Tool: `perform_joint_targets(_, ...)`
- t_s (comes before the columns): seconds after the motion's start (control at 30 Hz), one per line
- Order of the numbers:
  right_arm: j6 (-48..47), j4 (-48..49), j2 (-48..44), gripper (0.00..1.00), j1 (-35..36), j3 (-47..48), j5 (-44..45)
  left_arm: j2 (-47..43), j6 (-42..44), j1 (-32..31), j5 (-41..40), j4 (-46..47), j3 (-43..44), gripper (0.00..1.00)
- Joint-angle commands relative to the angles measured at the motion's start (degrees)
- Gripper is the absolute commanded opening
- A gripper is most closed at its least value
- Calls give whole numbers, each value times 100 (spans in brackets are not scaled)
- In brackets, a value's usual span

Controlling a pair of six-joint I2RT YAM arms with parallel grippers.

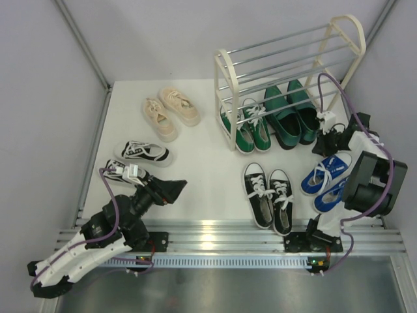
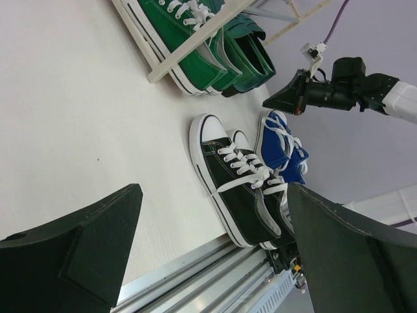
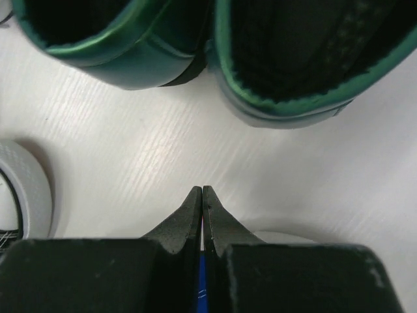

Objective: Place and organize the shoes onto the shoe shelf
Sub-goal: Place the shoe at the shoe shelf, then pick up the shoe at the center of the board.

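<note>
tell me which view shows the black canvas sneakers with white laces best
Top external: the black canvas sneakers with white laces lie side by side, both whole. Left wrist shows them closer, but one hides much of the other. Right wrist shows only the toe end of one.

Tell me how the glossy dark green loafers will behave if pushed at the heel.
The glossy dark green loafers look stiff: their heel openings hold shape, so they would probably slide whole rather than crumple. The shiny surface may slip in a pinch. Low and flat on the white table, they seem unlikely to tip.
</note>
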Motion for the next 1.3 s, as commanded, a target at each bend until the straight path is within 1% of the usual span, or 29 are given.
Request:
perform_joint_targets(0.0, 34, 159, 332, 0, -8, 541, 10, -66, 40, 21, -5, 31, 81, 98)
perform_joint_targets(0.17, 465, 405, 833, 0, 62, 1094, 54, -66, -13, 12, -5, 31, 55, 98)
perform_joint_targets(0.27, 702, 642, 887, 0, 71, 1244, 89, -57, -21, 12, -13, 31, 46, 98)
perform_joint_targets(0.43, 957, 704, 966, 0, 115, 1456, 45, -31, -48, 12, -40, 23, 37, 98)
perform_joint_targets(0.63, 1195, 915, 931, 0, 159, 1438, 177, -13, -57, 12, -22, 31, 46, 98)
perform_joint_targets(0.73, 1239, 959, 817, 0, 159, 1394, 475, -5, -56, 12, -57, 31, 55, 98)
perform_joint_targets(0.8, 1248, 986, 632, 0, 115, 1298, 756, 31, -135, 12, -171, -47, 81, 98)
perform_joint_targets(0.9, 1160, 925, 272, 2, -43, 1105, 898, 285, -276, 12, -347, -241, 169, 97)
perform_joint_targets(1.0, 862, 697, -211, 4, -254, 850, 836, 873, -329, 21, -461, -259, 292, 96)
perform_joint_targets(1.03, 670, 478, -490, 6, -307, 719, 802, 1283, -329, 12, -505, -241, 353, 96)
perform_joint_targets(1.1, 380, 187, -817, 8, -325, 595, 661, 1768, -312, 21, -567, -206, 581, 95)
perform_joint_targets(1.13, 299, -14, -1184, 11, -316, 473, 373, 2284, -303, 12, -559, -180, 669, 95)
perform_joint_targets(1.2, 167, -577, -1590, 16, -316, 366, 12, 2805, -233, 21, -445, -4, 941, 95)
perform_joint_targets(1.23, 62, -753, -1792, 25, -316, 314, -190, 3304, -215, 21, -348, 109, 1012, 94)
perform_joint_targets(1.27, 61, -902, -2177, 30, -316, 191, -601, 3553, -206, 30, -60, 224, 1091, 93)
